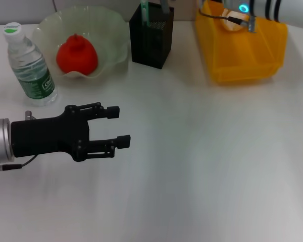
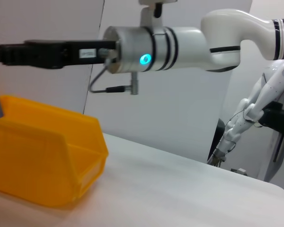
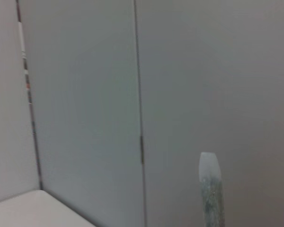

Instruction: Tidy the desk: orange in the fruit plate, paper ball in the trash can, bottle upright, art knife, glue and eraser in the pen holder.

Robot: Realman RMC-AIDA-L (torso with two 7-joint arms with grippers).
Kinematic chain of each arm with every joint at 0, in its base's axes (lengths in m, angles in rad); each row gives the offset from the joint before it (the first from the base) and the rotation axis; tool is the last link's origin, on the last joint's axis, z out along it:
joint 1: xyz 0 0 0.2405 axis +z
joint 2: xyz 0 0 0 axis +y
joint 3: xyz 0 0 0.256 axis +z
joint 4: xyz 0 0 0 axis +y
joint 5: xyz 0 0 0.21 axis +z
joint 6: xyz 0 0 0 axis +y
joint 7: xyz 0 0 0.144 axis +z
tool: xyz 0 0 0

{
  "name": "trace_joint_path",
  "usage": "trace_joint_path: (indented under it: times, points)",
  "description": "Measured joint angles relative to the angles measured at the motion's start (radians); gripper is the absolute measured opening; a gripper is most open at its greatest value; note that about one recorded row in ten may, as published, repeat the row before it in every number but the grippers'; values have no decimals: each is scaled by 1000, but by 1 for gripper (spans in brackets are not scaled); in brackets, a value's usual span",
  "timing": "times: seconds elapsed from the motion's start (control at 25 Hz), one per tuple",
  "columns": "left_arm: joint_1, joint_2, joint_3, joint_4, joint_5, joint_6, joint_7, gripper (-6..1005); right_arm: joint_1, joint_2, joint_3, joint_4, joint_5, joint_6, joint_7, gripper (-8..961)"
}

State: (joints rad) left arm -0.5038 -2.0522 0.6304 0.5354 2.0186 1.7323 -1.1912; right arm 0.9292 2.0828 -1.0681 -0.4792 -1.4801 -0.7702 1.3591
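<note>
The orange [image 1: 77, 54] lies in the pale green fruit plate [image 1: 113, 30] at the back left. Beside the plate the bottle [image 1: 30, 65] stands upright, cap on. The black pen holder [image 1: 151, 38] holds a green-topped stick [image 1: 144, 11], and my right gripper holds a grey item [image 1: 165, 5] above it; I cannot tell which is the art knife or the glue, and the eraser is hidden. The yellow trash can [image 1: 242, 55] holds a pale lump, seemingly the paper ball [image 1: 231, 24]. My left gripper [image 1: 120, 127] hovers open and empty at the front left. My right wrist [image 1: 245, 8] hangs over the trash can.
The left wrist view shows the right arm's black gripper body [image 2: 38, 53] reaching level above the yellow bin [image 2: 47, 151], its tips cut off. A grey stick [image 3: 210, 189] stands against a grey wall in the right wrist view. White table surface [image 1: 202, 166] fills the front and right.
</note>
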Motion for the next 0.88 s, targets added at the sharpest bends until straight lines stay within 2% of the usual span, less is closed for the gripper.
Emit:
trace_joint_path:
  times: [0.36,0.68,0.88]
  points:
    - [3,-5,0,0,-5,2,1,786,29,6,-10,100,269,44,-291,125]
    - [10,-10,-1,-22,-61,-5,-12,786,31,9,-10,255,539,-43,-636,124]
    - [18,-7,-10,-50,-78,-18,-11,786,33,9,-9,294,581,-85,-727,124]
